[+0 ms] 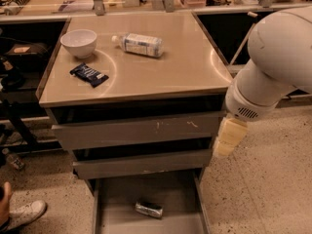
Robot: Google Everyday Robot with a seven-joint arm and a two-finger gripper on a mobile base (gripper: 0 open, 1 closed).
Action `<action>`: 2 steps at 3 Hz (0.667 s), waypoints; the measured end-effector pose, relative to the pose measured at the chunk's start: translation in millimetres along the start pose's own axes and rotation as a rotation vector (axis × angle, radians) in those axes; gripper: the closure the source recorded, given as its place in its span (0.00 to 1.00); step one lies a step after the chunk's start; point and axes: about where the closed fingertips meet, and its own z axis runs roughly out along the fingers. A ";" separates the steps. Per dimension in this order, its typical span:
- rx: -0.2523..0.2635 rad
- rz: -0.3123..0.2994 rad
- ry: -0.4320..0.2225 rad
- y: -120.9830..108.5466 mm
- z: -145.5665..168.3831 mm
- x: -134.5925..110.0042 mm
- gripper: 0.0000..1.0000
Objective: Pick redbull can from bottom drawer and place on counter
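The redbull can point(149, 209) lies on its side on the floor of the open bottom drawer point(117, 204), near its middle. The counter point(180, 72) is the beige top of the cabinet above. My white arm comes in from the right, and its gripper point(227, 138), a cream-coloured block, hangs beside the right edge of the middle drawer front, above and to the right of the can. It holds nothing that I can see.
On the counter stand a white bowl point(78, 42), a dark blue snack wrapper point(88, 74) and a clear plastic bottle point(139, 44) lying on its side. Two upper drawers point(136, 130) stick out slightly. A person's shoe point(24, 214) is at the lower left on the floor.
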 end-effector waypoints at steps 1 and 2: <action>-0.072 0.025 -0.012 30.9 43.7 1.4 0.00; -0.181 0.053 -0.023 81.9 130.4 5.7 0.00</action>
